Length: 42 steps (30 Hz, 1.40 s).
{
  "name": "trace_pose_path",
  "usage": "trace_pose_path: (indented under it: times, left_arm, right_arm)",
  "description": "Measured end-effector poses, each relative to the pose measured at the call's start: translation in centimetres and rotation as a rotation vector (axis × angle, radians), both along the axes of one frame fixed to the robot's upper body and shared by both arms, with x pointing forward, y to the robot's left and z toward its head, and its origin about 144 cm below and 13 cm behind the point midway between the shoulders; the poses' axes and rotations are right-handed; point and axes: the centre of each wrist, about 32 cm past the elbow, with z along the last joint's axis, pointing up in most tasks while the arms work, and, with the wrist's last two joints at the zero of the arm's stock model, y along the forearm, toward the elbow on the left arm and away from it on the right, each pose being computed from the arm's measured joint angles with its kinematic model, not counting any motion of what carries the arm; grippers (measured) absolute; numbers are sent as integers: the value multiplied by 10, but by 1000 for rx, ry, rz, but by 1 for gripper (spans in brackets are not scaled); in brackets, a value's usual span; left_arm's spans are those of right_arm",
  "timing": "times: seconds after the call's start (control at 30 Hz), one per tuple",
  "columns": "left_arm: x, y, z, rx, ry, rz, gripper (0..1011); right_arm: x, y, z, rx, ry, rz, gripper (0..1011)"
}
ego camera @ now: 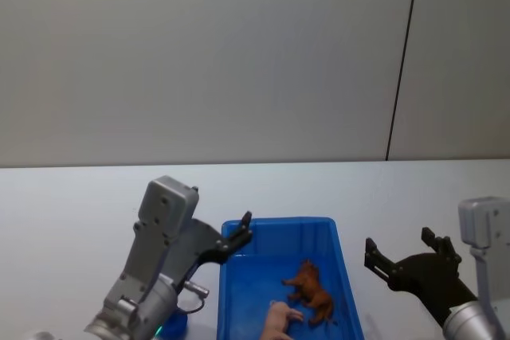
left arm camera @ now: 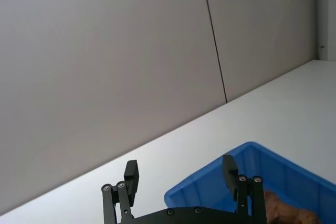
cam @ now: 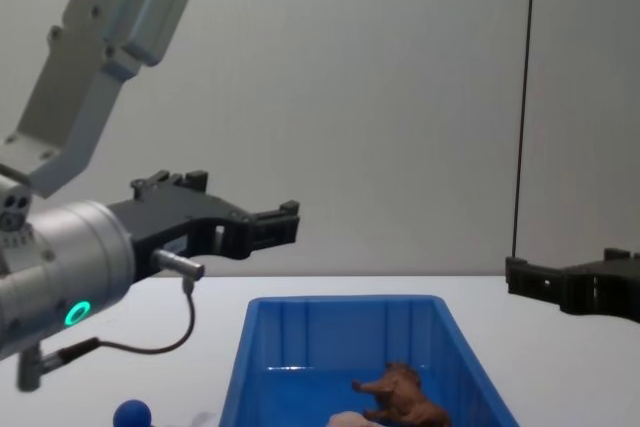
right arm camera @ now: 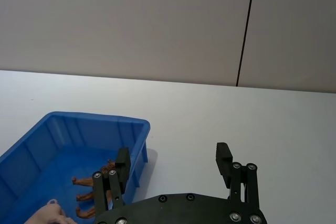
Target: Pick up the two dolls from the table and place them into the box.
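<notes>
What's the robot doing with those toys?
A brown lion-like toy figure and a pale pink toy figure lie inside the blue plastic bin on the white table. Both grippers are open and empty: the left gripper hangs by the bin's far left corner, the right gripper off its right side. A small round blue thing sits on the table near the left arm.
</notes>
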Motion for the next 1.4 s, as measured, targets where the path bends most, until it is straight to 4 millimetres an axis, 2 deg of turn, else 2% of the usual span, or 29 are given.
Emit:
trace_pose_path:
  times: [0.6,1.2,1.4]
  left_arm:
    - [-12,31,-3,4,204,71,1001]
    - [-9,58,-23,5,402,109,1002]
    - [-7,63,-29,7,442,111,886]
  right_arm:
    - [-4,-3,0,-1,-1,-17,1001]
    - [-5,-3,1,-1,-1,-21,1001]
    - [-5,-3,0,-1,-1,-21,1001]
